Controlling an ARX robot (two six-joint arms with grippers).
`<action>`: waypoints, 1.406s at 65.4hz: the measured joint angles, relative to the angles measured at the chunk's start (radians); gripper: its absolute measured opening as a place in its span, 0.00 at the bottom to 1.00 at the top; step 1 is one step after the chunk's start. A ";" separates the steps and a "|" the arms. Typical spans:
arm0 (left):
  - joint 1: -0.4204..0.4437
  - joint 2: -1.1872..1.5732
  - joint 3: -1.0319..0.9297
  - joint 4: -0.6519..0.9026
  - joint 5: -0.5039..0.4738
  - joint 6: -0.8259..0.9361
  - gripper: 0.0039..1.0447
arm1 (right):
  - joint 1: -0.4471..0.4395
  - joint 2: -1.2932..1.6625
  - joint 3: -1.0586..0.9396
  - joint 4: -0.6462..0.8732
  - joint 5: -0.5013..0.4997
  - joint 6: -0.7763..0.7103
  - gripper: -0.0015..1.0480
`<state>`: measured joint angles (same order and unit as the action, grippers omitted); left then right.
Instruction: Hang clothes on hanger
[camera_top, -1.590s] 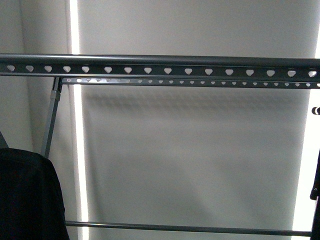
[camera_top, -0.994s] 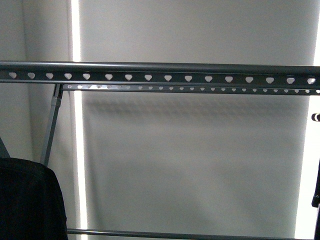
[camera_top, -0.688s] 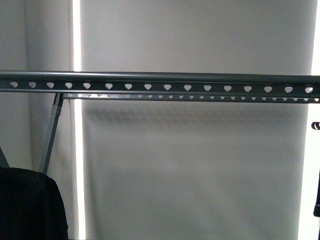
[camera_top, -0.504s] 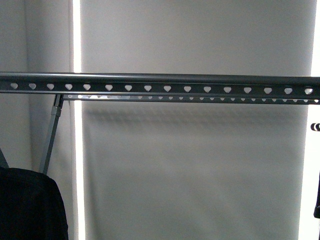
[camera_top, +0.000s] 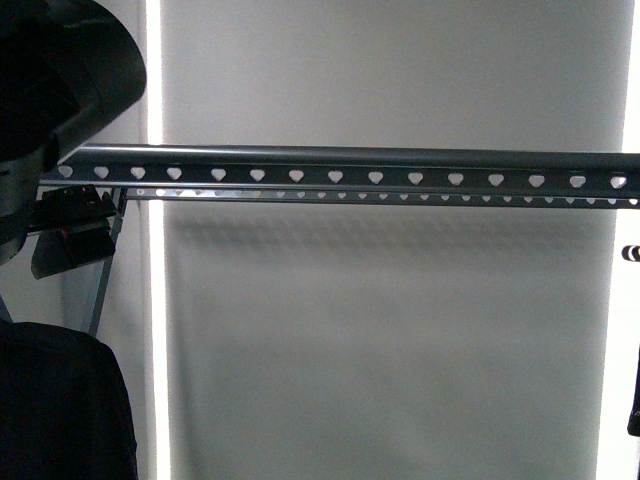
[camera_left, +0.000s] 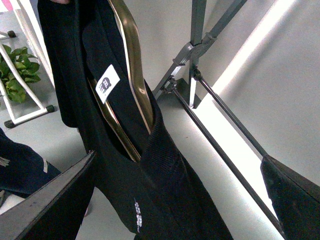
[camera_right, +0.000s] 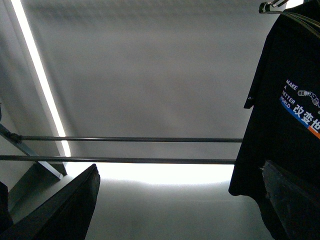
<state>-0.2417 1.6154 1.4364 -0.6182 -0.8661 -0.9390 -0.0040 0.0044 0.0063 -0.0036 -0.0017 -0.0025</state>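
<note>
Clothes (camera_top: 58, 405) low left, beneath hanger (camera_top: 340, 160)

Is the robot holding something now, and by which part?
Nothing is held. The left gripper and the right gripper are both wide open; the black T-shirt on its curved golden hanger hangs ungripped.

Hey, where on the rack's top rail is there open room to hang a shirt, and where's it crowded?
The rail is bare across its middle, from the left arm at its left end almost to the front view's right edge. Crowded: the left end, with the arm and a black shirt below, and the far right, where a printed black shirt hangs.
</note>
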 joint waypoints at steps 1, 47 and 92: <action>-0.002 0.004 0.004 -0.003 -0.002 -0.002 0.94 | 0.000 0.000 0.000 0.000 0.000 0.000 0.93; 0.004 0.144 0.026 0.024 0.005 -0.065 0.94 | 0.000 0.000 0.000 0.000 0.000 0.000 0.93; -0.031 0.145 0.002 0.049 -0.051 -0.096 0.07 | 0.000 0.000 0.000 0.000 0.000 0.000 0.93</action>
<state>-0.2722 1.7603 1.4384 -0.5690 -0.9173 -1.0348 -0.0040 0.0044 0.0063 -0.0036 -0.0017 -0.0025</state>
